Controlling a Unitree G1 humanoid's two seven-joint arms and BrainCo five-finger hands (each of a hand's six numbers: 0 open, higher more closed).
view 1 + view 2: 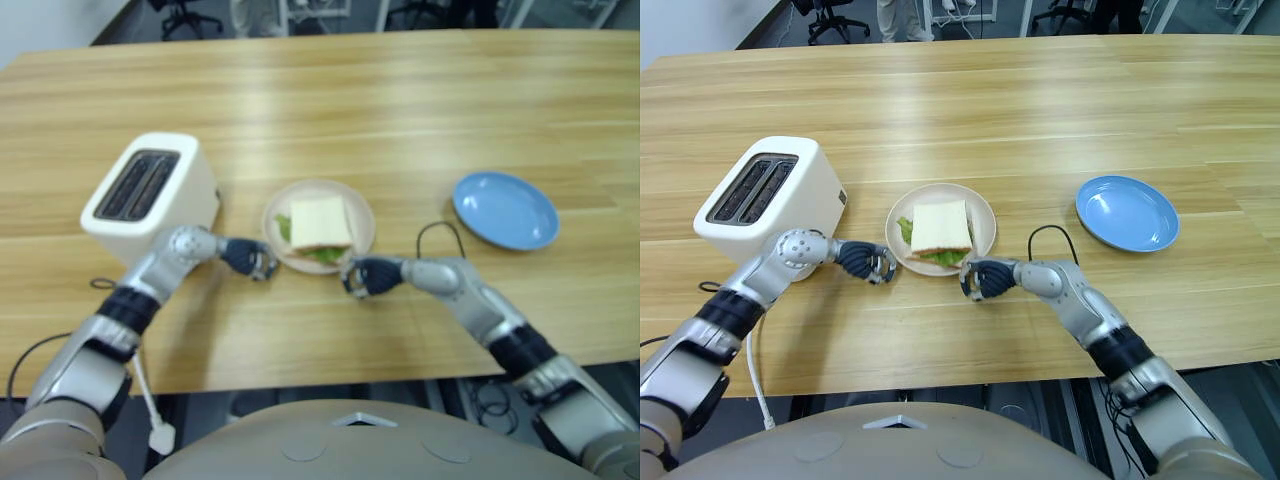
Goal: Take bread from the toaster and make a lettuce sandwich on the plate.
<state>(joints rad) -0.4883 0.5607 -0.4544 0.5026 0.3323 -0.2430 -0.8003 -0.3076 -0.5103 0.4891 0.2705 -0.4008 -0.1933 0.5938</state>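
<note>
Dark, curled fingers mark both hands, and neither seems to hold anything. The left hand (866, 261) sits low over the table just beside the left rim of the beige plate (981, 213). The right hand (985, 279) sits just beside the plate's near right rim, fingers drawn in much the same. Whether either hand actually touches the rim I cannot tell from this angle.

Between the two hands, on the plate, lies the sandwich. A pale square bread slice (940, 227) is on top, with green lettuce (904, 229) poking out at its left and near edges. A lower slice is probably under the lettuce, though only a thin brownish edge hints at it.

Further left stands the white toaster (770, 195), close behind the left forearm, and its two slots look empty. A thin black cable (1049, 232) loops up from the right arm just behind the wrist. Well off to the right lies a blue plate (1127, 213) with nothing on it.

Judging by this, the task looks essentially done: bread out, lettuce layered, top slice on. What may be left is squaring the slice and drawing the hands away.
</note>
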